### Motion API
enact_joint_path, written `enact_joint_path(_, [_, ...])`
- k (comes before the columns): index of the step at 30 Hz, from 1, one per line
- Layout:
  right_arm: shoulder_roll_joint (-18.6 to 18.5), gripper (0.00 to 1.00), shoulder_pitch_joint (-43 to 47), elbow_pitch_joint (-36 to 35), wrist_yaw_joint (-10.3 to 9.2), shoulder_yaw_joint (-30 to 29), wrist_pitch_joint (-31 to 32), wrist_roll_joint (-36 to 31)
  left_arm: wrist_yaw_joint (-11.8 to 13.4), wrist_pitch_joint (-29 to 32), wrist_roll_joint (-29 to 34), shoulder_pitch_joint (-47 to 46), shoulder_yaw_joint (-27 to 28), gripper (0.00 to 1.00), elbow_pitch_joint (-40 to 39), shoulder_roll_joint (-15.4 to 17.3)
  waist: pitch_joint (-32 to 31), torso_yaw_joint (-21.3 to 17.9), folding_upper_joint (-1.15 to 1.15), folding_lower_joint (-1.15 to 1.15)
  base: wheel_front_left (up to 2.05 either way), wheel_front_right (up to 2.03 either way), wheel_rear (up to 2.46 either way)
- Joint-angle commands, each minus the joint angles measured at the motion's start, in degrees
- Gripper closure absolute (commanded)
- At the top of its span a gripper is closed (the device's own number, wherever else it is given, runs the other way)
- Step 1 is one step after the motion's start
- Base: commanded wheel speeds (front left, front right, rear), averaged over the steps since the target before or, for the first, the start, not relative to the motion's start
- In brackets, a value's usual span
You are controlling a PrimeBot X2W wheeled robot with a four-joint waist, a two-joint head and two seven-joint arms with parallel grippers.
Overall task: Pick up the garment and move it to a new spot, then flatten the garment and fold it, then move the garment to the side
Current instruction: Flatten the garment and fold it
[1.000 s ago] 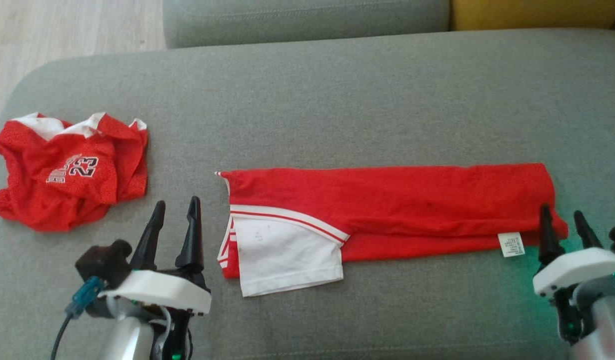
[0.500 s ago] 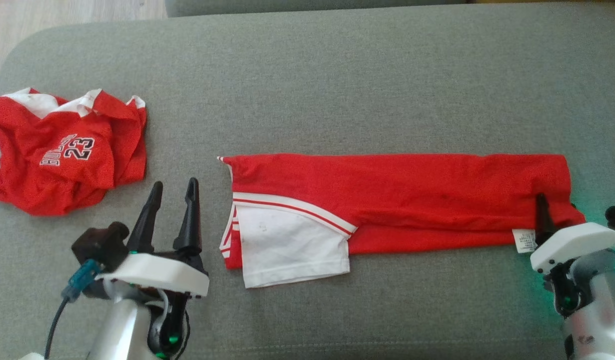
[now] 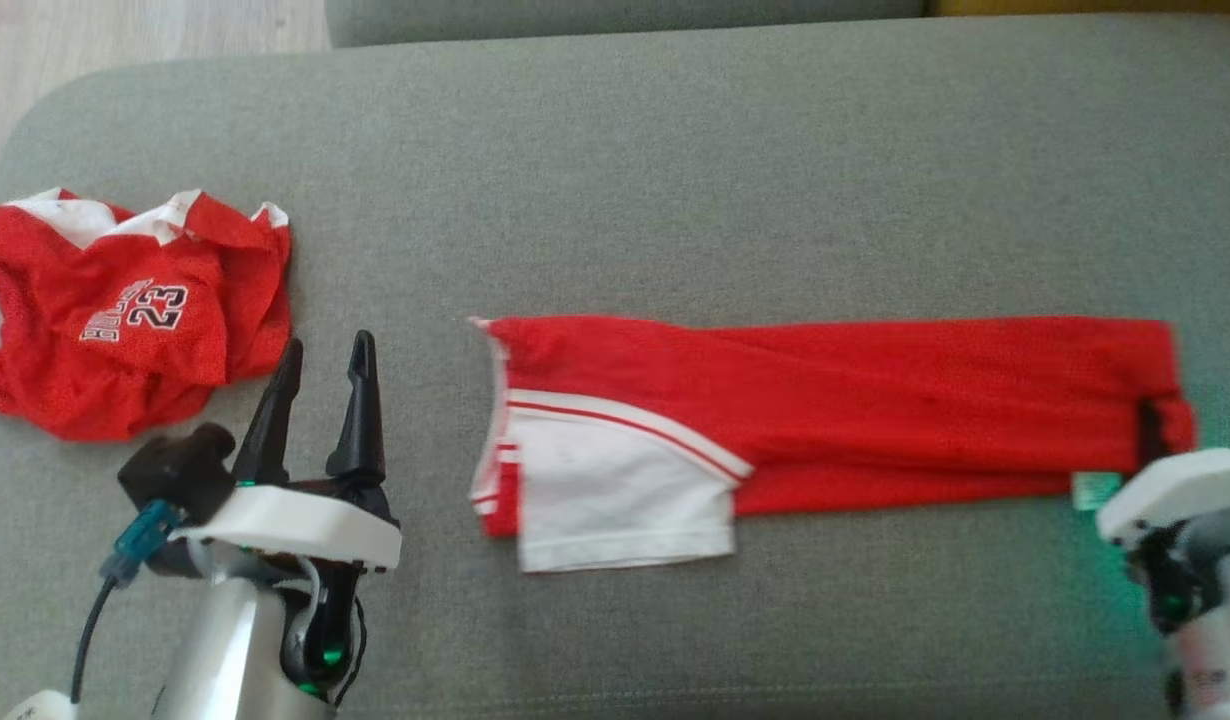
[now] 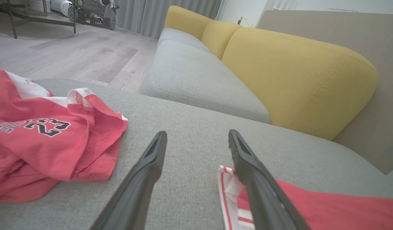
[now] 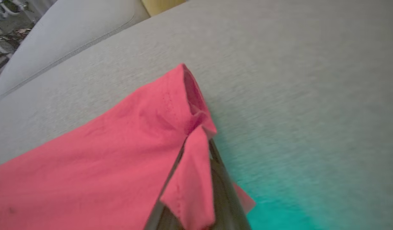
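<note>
garment (image 3: 825, 400): lying flat as a long red folded strip with a white panel, running left to right across the middle of the grey cushion (image 3: 675, 180).
right gripper (image 3: 1152, 428): pinching the garment's near right corner, fingers closing tight on red cloth.
left gripper (image 3: 320, 365): hovering spread wide, empty, just left of the garment's white end.
jersey (image 3: 125, 320): lying crumpled, far left.

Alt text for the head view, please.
The right gripper is shut on one end of a long folded red garment on a grey couch; the open left gripper sits between it and a crumpled red jersey.
</note>
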Motion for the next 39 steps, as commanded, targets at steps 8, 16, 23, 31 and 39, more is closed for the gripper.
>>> enact_joint_path(8, [-6.79,1.00,-4.16,3.10,-0.05,-11.41,-7.16,-10.27,-0.05,-0.51,-0.43,-0.86,1.40,0.00,-1.31,0.17,-2.71,-0.40,0.00,0.00,0.00,0.00,0.00])
enact_joint_path(16, [2.06,1.00,-7.76,-1.54,-0.05,-10.67,-3.54,-9.07,0.80,-0.51,-2.36,0.89,1.23,0.00,-1.25,0.17,-5.77,-1.22,0.00,0.00,0.00,0.00,0.00])
enact_joint_path(23, [6.97,1.00,-4.51,-13.60,-0.05,-1.06,4.97,1.04,1.43,-0.51,-3.76,1.50,0.44,0.00,-1.69,0.16,-6.79,-1.73,0.00,0.00,0.00,0.00,0.00])
enact_joint_path(31, [8.55,1.00,1.81,-27.41,-0.05,10.37,11.78,15.53,2.02,-0.51,-4.70,1.41,-0.83,0.00,-1.88,0.16,-6.76,-1.30,0.00,0.00,0.00,0.00,0.00])
enact_joint_path(39, [8.57,1.00,4.28,-27.65,-0.05,23.51,8.52,22.65,2.02,-0.51,-5.07,1.17,-1.34,0.00,-1.56,0.16,-6.07,0.15,0.00,0.00,0.00,0.00,0.00])
